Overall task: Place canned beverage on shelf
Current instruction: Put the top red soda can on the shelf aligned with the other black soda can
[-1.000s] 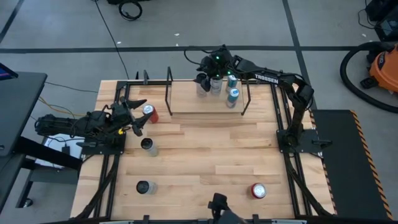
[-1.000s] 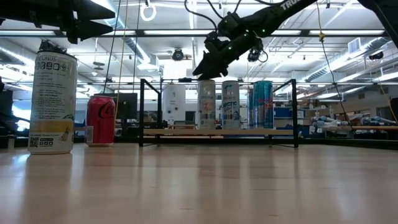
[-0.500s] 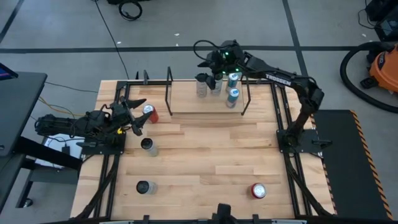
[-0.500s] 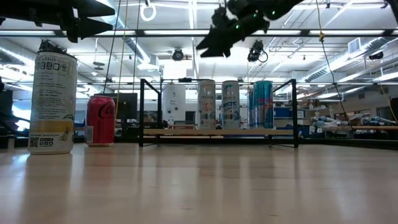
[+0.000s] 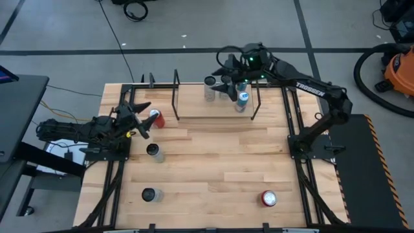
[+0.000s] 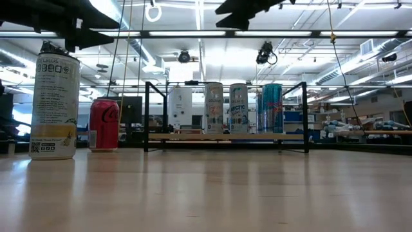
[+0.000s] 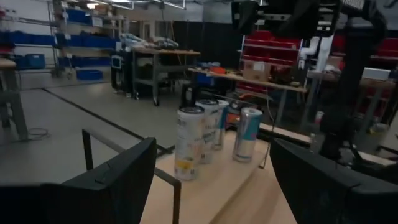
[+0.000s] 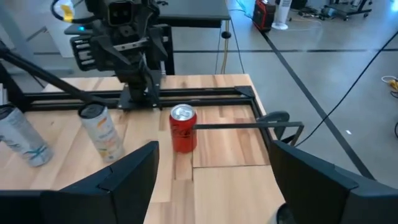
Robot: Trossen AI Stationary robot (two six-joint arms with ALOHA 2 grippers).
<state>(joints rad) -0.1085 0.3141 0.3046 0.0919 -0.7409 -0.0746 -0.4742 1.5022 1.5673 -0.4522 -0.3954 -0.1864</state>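
- We are taking the shelf (image 5: pixel 213 109) as our landmark: a light-wood platform with black rod frames at its ends, standing at the far edge of the table (image 5: pixel 207 168).
- We are seeing four cans standing upright on the shelf in the low view: a white one (image 6: pixel 213 107), a pale one (image 6: pixel 239 108) beside it, and two blue ones (image 6: pixel 271 107) toward the frame at that end.
- We are holding the right gripper (image 5: pixel 228 77) above the shelf, over the row of cans and clear of their tops; its fingers are spread apart and holding nothing, as the right wrist view shows between the two fingers (image 8: pixel 124 180).
- We are keeping the left gripper (image 5: pixel 139 116) off the shelf's left end, over the table, with its fingers parted around empty air.
- We are seeing a red can (image 5: pixel 156 118) standing just beside the left gripper's fingertips, between them and the shelf's left frame; we cannot tell whether they touch.
- We are also seeing, nearer the front than the shelf, a pale can (image 5: pixel 154 153), a dark-topped can (image 5: pixel 150 195) and a second red can (image 5: pixel 268 198), all well apart from either gripper.
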